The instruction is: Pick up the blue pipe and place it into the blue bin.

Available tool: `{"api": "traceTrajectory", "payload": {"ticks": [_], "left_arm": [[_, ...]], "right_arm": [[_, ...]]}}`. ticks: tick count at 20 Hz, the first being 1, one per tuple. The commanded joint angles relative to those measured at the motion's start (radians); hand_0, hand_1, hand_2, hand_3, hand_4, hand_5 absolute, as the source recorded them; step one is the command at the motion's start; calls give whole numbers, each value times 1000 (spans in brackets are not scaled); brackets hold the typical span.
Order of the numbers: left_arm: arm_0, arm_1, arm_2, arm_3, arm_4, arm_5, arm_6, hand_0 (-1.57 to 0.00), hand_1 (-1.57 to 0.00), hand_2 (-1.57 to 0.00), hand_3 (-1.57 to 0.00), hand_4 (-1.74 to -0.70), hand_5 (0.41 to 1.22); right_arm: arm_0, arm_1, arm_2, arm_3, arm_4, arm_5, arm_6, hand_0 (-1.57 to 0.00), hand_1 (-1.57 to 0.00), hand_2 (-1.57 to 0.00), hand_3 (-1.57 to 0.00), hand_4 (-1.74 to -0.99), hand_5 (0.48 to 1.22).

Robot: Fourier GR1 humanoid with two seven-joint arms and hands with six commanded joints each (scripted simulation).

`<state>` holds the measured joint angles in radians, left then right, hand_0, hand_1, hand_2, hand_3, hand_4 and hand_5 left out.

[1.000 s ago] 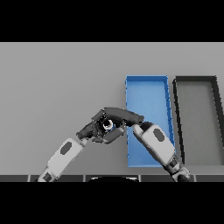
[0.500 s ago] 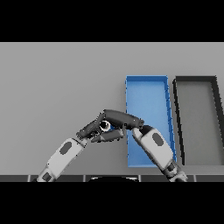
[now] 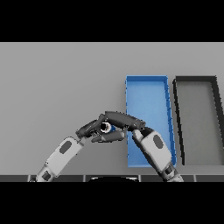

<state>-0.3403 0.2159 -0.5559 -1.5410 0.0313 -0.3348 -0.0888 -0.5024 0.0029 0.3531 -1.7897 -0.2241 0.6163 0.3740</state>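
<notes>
The blue pipe (image 3: 112, 128) shows end-on as a small ring just left of the blue bin (image 3: 147, 80), low over the table. My right hand (image 3: 123, 120) reaches left from the bin's near corner. Its fingers lie over the pipe and its thumb is curled beneath it. My left hand (image 3: 89, 130) comes in from the lower left with its fingers stretched out, their tips against the pipe's left end. Most of the pipe's length is hidden between the two hands.
A black bin (image 3: 195, 80) of the same long shape stands right of the blue bin, almost touching it. My right forearm (image 3: 154, 149) lies over the blue bin's near right corner. Grey table (image 3: 61, 78) stretches to the left and behind.
Both hands, with the pipe between them, have drifted slightly left and down. The grip looks the same.
</notes>
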Motion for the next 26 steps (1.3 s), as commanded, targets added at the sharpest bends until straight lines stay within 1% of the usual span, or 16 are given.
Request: {"api": "traceTrajectory", "payload": {"ticks": [1, 2, 3, 4, 5, 7, 8, 9, 11, 12, 16, 17, 19, 22, 25, 26], "left_arm": [[12, 5, 1, -3, -5, 12, -3, -205, -167, -171, -69, -912, 901], [9, 0, 5, -7, 2, 19, 34, -163, -134, -137, -55, -880, 842], [11, 5, 8, -6, 0, 23, 38, -131, -107, -109, -44, -854, 794], [6, 4, 8, 1, -11, 31, 31, -104, -85, -87, -35, -836, 754], [5, 6, 11, 9, -13, 32, 30, -83, -68, -69, -28, -826, 719], [24, 2, 15, 9, 4, 30, 23, -53, -43, -44, -17, -830, 659], [21, 0, 23, 5, 18, 31, 34, -42, -34, -35, -14, -842, 636], [28, -3, 25, 6, 26, 38, 79, -33, -27, -28, -11, -853, 623], [29, -11, 26, 11, 38, 43, 133, -21, -17, -17, -7, -873, 612], [39, -1, 27, 7, 38, 40, 129, -17, -13, -14, -5, -880, 605], [47, 5, 22, -7, 33, 44, 140, -6, -5, -5, -1, -873, 543], [49, 2, 16, -12, 25, 49, 139, -5, -4, -4, -1, -870, 535], [50, 6, 18, -6, 28, 42, 136, -3, -2, -2, 0, -865, 523], [60, 11, 13, -23, 34, 35, 144, -1, -1, -1, 0, -864, 503], [60, 15, 14, -30, 32, 37, 139, 0, 0, 0, 1, -867, 486], [58, 10, 11, -33, 37, 35, 149, 0, 0, 0, 1, -868, 485]], "right_arm": [[-5, 8, -9, 1, -6, -3, 14, -1567, -1567, -1567, -1566, -1484, 1215], [-2, 18, -9, 6, 5, 2, 12, -1568, -1568, -1568, -1567, -1484, 1216], [-5, 32, -8, -4, 2, -4, 25, -1568, -1568, -1568, -1567, -1484, 1217], [3, 31, -12, -4, 14, 6, 5, -1569, -1569, -1569, -1568, -1485, 1218], [-1, 30, -25, 4, 24, 5, 8, -1569, -1569, -1569, -1569, -1485, 1219], [-3, 40, -36, 11, 36, 14, 3, -1570, -1570, -1570, -1570, -1485, 1219], [15, 40, -36, 12, 46, 25, -18, -1570, -1570, -1570, -1570, -1487, 1220], [9, 51, -36, 7, 50, 23, -18, -1570, -1570, -1570, -1570, -1488, 1220], [-5, 61, -60, 11, 28, 17, 10, -1571, -1571, -1571, -1570, -1491, 1220], [-8, 75, -69, 12, -13, 9, 45, -1571, -1571, -1571, -1571, -1492, 1220], [-58, 113, -128, 10, -270, -65, 216, -1571, -1571, -1571, -1571, -1493, 1221], [-83, 96, -128, 10, -317, -110, 232, -1571, -1571, -1571, -1571, -1494, 1221], [-145, 41, -121, 9, -391, -187, 232, -1571, -1571, -1571, -1571, -1493, 1221], [-292, -41, -160, 17, -464, -295, 230, -1571, -1571, -1571, -1571, -1493, 1221], [-420, -91, -221, 45, -485, -278, 192, -1571, -1571, -1571, -1571, -1495, 1221], [-473, -104, -252, 80, -477, -306, 188, -1571, -1571, -1571, -1571, -1496, 1221]]}}
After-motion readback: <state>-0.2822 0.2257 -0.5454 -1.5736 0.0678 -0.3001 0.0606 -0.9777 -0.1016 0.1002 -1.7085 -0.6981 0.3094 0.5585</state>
